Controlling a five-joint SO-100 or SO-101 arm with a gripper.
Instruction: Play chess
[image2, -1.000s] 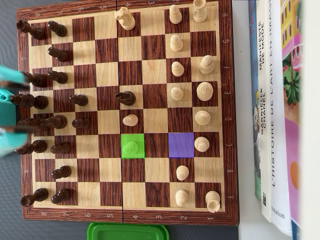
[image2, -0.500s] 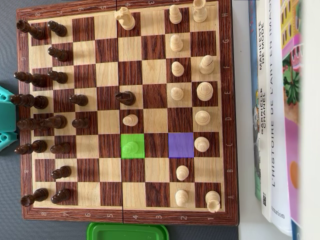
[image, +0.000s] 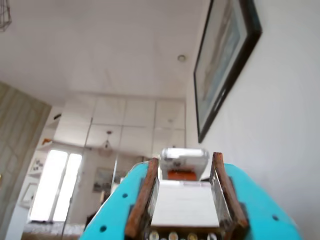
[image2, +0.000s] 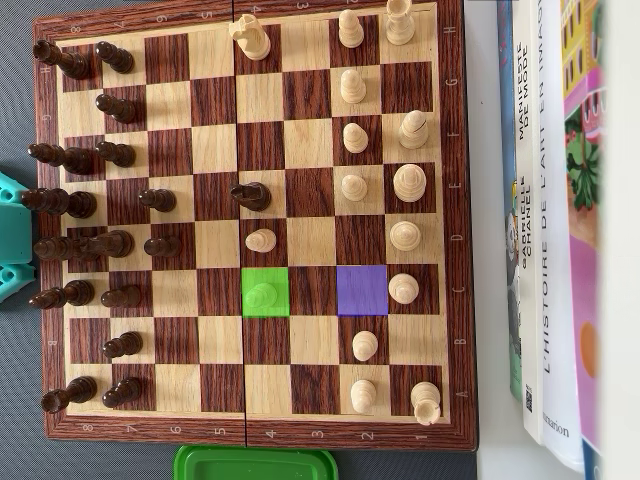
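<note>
My pincer (image: 182, 192) points up at the ceiling in the wrist view, fingers spread, holding nothing. Overhead, only its teal edge (image2: 12, 235) shows left of the chessboard (image2: 455, 200). A light pawn (image2: 262, 296) sits on the green square, the purple square (image2: 362, 290) bare.

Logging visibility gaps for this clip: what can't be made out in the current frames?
- Gripper: the wrist view aims at ceiling and wall, but it is plainly part open.
- Arm: overhead view, only teal bits at the left edge.
- Green lid: cropped by the bottom edge.
- Books: cut off on the right.
</note>
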